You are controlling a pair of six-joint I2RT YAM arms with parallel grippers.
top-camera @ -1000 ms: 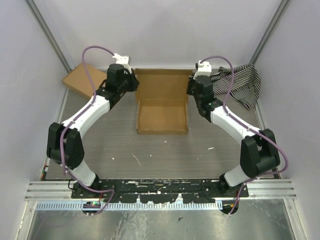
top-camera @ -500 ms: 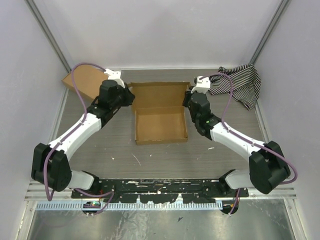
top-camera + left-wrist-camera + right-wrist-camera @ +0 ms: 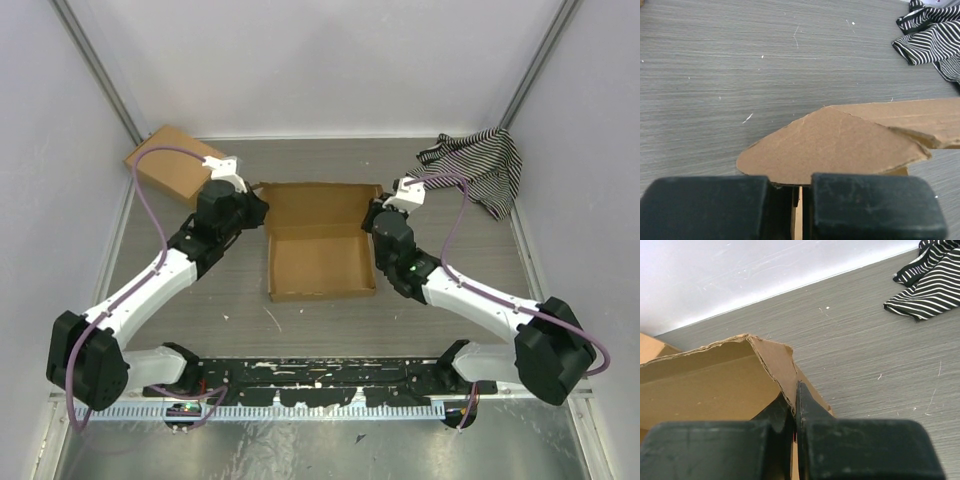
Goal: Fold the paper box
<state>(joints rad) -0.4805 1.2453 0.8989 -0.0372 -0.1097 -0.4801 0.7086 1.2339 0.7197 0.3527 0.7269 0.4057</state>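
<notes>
Grey, scuffed counter (image 3: pixel 200 300) between pale walls (image 3: pixel 320 60); left fingers (image 3: pixel 705 205) and right fingers (image 3: pixel 860 450) each pinch the centred paper box (image 3: pixel 320 265) by its sides.

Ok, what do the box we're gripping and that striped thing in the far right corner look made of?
The paper box: plain brown cardboard, matte, likely corrugated; its cut edges look ragged and fibrous in the right wrist view. The striped cloth: soft fabric, black-and-white, lying crumpled in folds; weave not discernible.

A lab test cell: plain white walls (image 3: pixel 320 70), aluminium rail (image 3: pixel 80 378) edging the table (image 3: pixel 330 325).
</notes>
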